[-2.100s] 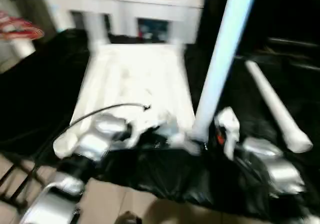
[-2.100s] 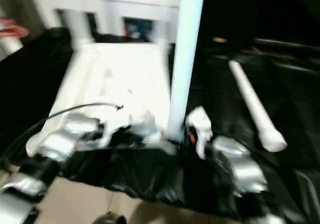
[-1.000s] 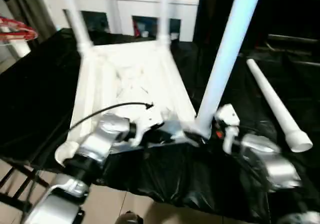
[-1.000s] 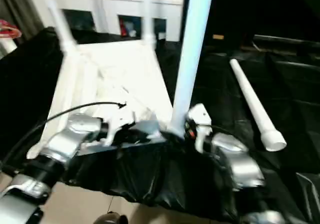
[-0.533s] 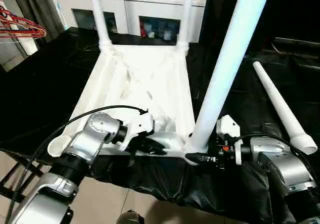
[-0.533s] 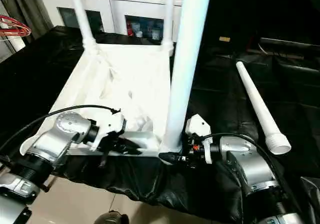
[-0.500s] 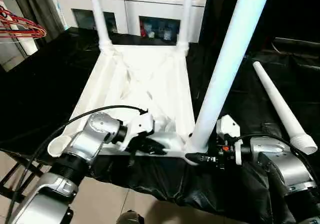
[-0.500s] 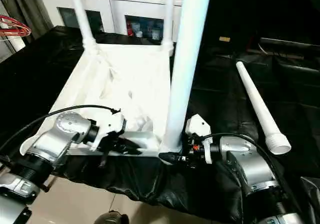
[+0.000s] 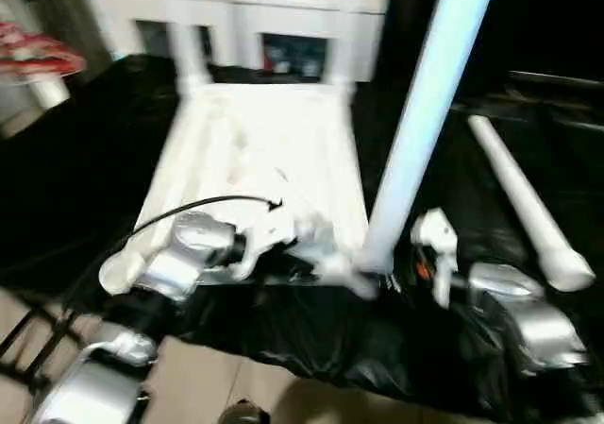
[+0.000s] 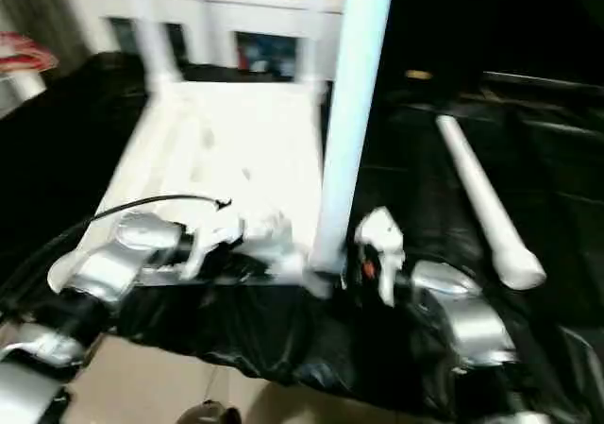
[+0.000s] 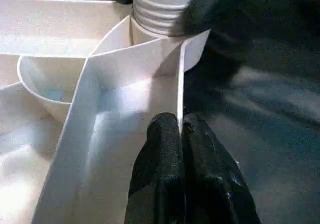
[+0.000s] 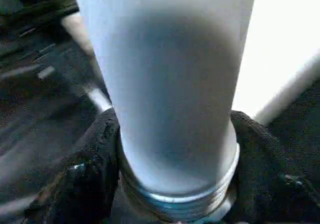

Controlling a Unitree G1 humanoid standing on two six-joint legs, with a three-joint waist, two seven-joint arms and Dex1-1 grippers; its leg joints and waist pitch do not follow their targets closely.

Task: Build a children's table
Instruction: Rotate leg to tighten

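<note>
White plastic top (image 9: 269,150) lay mid-frame, no legible writing. My left gripper (image 11: 181,129) pinched its rim rib, jaws closed. My right gripper (image 12: 175,134) clasped the upright leg (image 9: 425,112).

No lettering, label, brand mark, number or sign can be read anywhere — every surface is plain or too blurred.
</note>
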